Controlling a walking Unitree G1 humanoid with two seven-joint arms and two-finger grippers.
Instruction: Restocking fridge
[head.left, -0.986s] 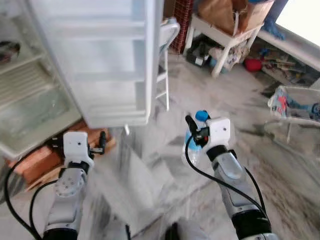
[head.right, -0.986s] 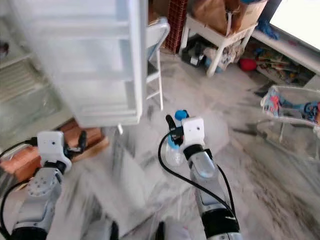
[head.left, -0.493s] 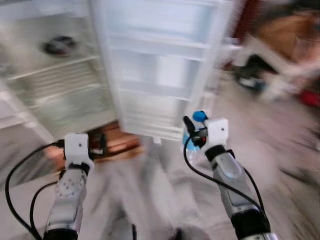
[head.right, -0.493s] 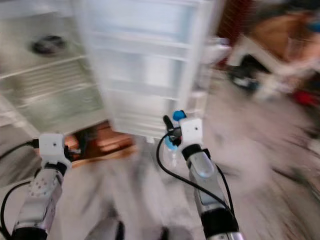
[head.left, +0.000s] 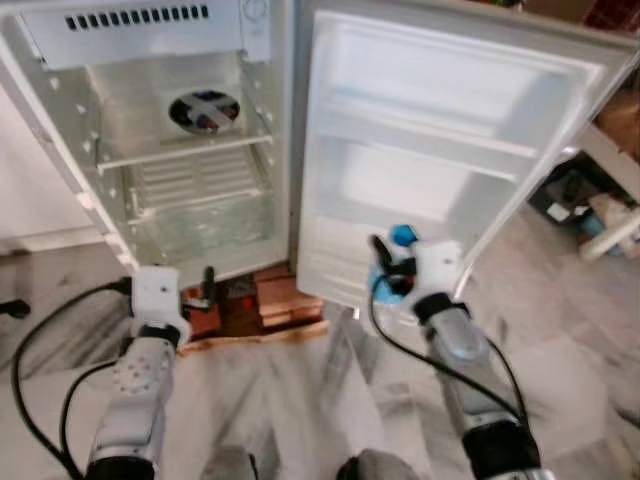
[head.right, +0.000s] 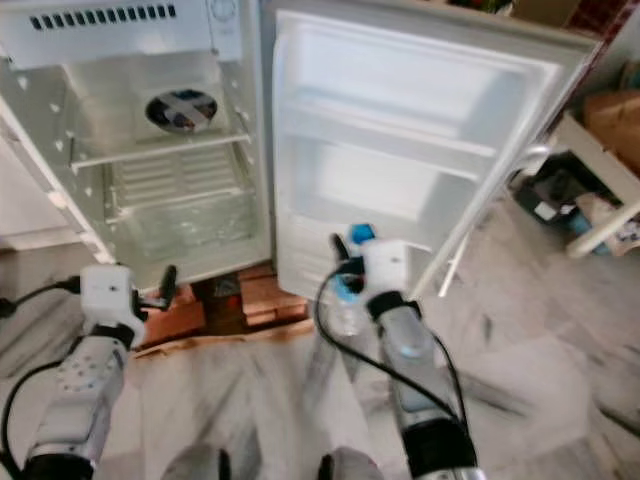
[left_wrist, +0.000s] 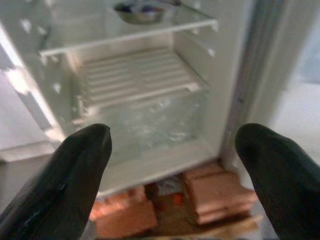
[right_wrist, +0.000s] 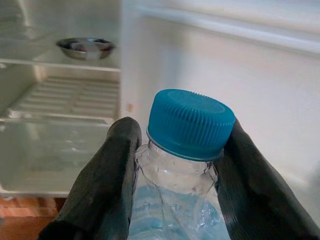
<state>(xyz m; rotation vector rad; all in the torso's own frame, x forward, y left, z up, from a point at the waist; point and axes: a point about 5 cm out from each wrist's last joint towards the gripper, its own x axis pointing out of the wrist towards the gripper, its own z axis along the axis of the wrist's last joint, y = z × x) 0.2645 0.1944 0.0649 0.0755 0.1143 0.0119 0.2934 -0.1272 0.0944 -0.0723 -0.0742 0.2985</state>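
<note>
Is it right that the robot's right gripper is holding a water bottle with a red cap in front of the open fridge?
Not quite. The cap is blue, not red, as the right wrist view shows. The rest holds: the right gripper grips the water bottle in front of the open fridge.

Daylight fills my head views evenly, and the white fridge door comes out pale and washed, with soft edges all over. The floor below me smears into grey streaks near the lower edge, and my arms are slightly blurred. In my left wrist view my black fingers are big, dark and out of focus, while the fridge interior behind them is bright, hazy and low in contrast. In my right wrist view the blue cap is sharp, its ridges clear, and the background behind it goes soft and overexposed at the right.
</note>
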